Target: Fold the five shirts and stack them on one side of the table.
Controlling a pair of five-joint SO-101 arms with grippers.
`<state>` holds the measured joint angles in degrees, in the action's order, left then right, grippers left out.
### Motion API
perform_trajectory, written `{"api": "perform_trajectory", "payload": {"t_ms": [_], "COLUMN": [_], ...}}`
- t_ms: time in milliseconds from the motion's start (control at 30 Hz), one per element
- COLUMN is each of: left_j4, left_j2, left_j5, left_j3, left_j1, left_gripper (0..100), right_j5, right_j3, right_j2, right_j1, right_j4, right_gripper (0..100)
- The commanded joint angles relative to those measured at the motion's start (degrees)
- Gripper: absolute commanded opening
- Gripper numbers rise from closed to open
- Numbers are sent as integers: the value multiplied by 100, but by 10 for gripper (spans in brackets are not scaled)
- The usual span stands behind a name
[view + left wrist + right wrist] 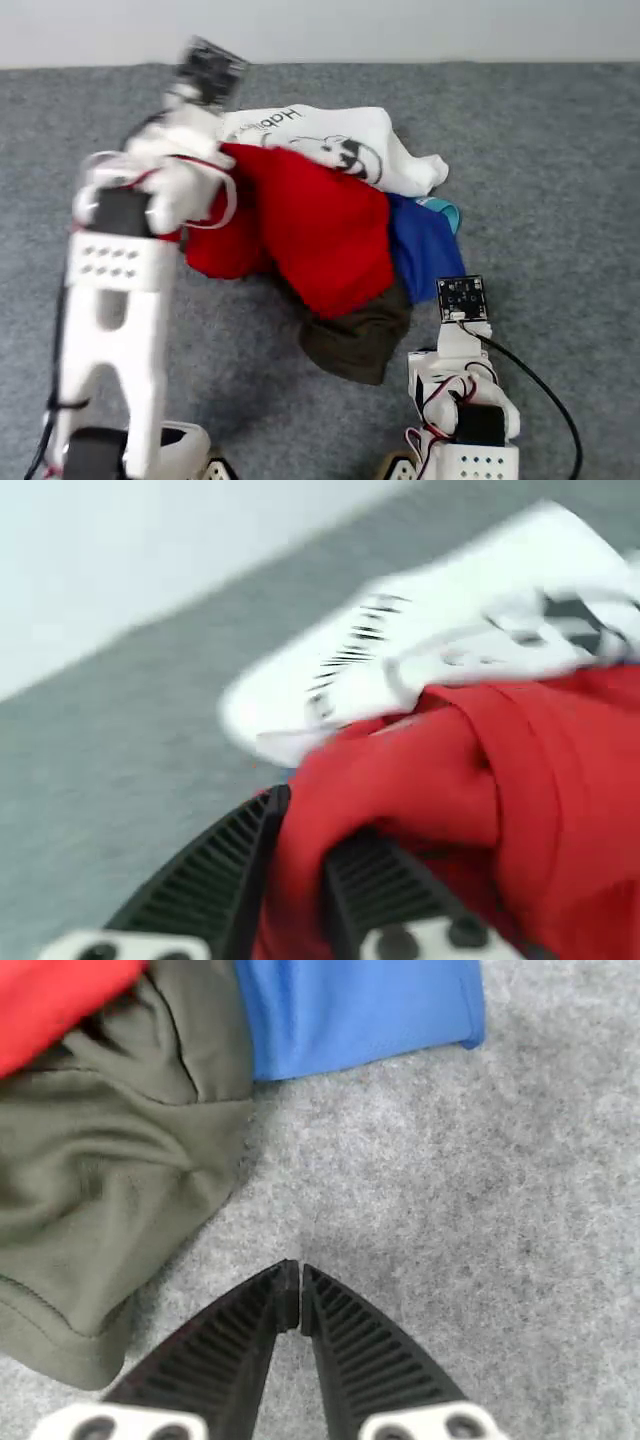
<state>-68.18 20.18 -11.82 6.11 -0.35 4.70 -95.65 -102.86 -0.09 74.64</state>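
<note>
- Grey felt-like tabletop point(560, 150) with a pale wall point(400, 30) along its far edge
- Loose heap of shirts at the middle of the tabletop, none folded
- White shirt point(330, 140) with dark print lies farthest from the arms
- Red shirt point(310, 230) is draped over the middle of the heap, overlapping the white one
- Blue shirt point(420, 250) lies beside the red, with a sliver of teal fabric point(445, 210) at its far edge
- Olive shirt point(355, 340) pokes out under the red, nearest the arms
- Left end effector point(315, 820) is clenched on a bunched fold of the red shirt
- Right end effector point(300, 1285) is pinched closed on nothing, over bare tabletop just beside the olive shirt
</note>
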Motion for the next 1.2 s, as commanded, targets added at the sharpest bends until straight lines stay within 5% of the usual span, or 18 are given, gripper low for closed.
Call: {"api": "perform_trajectory", "payload": {"t_ms": [0, 700, 900, 1033, 1167], "left_j4": [360, 2954, 3138, 3024, 2233], "left_j2": [633, 158, -70, -246, -229], "left_j5": [26, -563, -589, -1240, -1925], "left_j3": [-312, -312, -268, -268, -268], "left_j1": [-905, -5459, -5732, -5662, -5670], "left_gripper": [13, 13, 13, 31, 206], "right_j5": [62, 62, 62, 62, 62], "right_j3": [-79, -79, -79, -79, -79], "right_j2": [-48, -48, -48, -48, -48], "right_j1": [4, 4, 4, 4, 4], "right_j4": [13, 13, 13, 13, 13], "right_gripper": [9, 9, 9, 9, 9]}}
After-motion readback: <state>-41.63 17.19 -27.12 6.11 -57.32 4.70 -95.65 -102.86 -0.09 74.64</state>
